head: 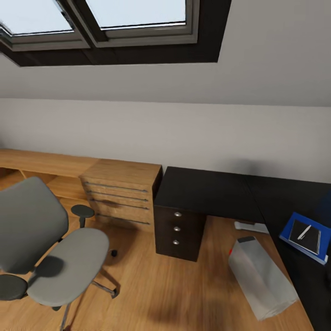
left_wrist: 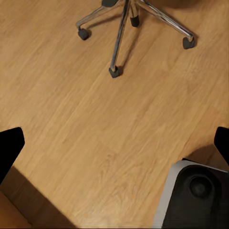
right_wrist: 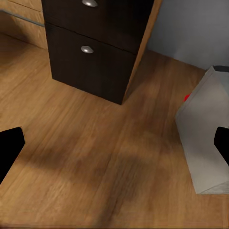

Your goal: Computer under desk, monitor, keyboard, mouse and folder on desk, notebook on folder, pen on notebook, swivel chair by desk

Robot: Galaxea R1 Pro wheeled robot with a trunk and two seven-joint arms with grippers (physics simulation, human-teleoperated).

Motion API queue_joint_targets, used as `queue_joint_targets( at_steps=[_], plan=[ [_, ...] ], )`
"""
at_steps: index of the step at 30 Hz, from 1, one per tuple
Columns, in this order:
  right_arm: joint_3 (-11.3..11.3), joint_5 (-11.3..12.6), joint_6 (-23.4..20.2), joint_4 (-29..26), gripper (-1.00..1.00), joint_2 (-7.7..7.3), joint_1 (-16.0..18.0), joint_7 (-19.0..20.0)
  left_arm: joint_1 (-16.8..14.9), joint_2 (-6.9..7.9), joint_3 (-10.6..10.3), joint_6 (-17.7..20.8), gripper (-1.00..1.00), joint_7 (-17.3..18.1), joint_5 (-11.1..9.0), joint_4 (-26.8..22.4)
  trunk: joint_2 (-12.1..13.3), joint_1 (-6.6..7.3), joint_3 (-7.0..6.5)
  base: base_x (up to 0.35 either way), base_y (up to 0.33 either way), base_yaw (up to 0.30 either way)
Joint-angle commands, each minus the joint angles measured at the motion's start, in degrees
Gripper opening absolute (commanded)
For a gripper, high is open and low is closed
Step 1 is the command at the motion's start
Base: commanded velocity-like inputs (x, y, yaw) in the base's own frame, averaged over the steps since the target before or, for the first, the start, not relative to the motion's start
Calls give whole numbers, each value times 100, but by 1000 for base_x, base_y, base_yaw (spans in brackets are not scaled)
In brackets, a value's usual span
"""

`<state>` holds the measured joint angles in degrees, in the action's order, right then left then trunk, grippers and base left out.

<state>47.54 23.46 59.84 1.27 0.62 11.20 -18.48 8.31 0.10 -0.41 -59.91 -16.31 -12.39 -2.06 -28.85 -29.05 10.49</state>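
Observation:
The grey swivel chair [head: 55, 248] stands on the wood floor at the left, apart from the black L-shaped desk [head: 207, 188]. On the desk's right wing lies a blue folder [head: 288, 231] with a black notebook [head: 310, 239] on it and a white pen [head: 303, 232] on top. A silver computer tower [head: 262, 280] sits on the floor beside the desk, also seen in the right wrist view [right_wrist: 205, 138]. My left gripper [left_wrist: 114, 148] hangs open over bare floor near the chair's metal legs [left_wrist: 129, 28]. My right gripper [right_wrist: 114, 148] is open above the floor in front of the desk's drawers [right_wrist: 95, 47].
A light wooden chest of drawers [head: 122, 193] stands against the wall, left of the desk's dark drawer unit [head: 179, 230]. A white flat object [head: 250, 226] lies on the floor under the desk. My own base [left_wrist: 195, 195] shows by the left gripper. Skylights [head: 133, 14] sit overhead.

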Motion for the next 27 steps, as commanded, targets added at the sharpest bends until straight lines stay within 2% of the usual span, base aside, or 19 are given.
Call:
queue_joint_targets(
  at_steps=[1,7,8,16,18,22,27],
  plan=[
    [57,25,16,13,100,31,-19,-29,4,-11,-16,-9,100,8,-16,29,-8,-3,1,0,0,202],
    [62,32,16,4,100,60,-30,-141,4,-14,-18,-9,100,7,-11,48,-8,-3,-37,-79,0,213],
    [64,30,16,-6,100,63,-31,-360,4,-14,-20,-9,100,5,-15,50,-8,-3,-42,-297,0,234],
    [55,27,16,-15,100,89,-31,-839,4,3,18,-9,100,-27,-44,48,-8,-3,-77,-257,-121,248],
    [51,27,16,-17,100,84,-31,-913,4,6,20,-9,100,-33,-47,48,-8,-3,-83,-98,-112,265],
    [59,44,16,-27,100,97,-31,-1323,4,15,25,-9,100,-40,-52,48,-8,-3,-100,-32,-37,251],
    [62,45,16,-30,100,132,-31,-1447,4,19,22,-9,100,-13,-53,48,-8,-3,-132,-5,-6,208]
  ],
)
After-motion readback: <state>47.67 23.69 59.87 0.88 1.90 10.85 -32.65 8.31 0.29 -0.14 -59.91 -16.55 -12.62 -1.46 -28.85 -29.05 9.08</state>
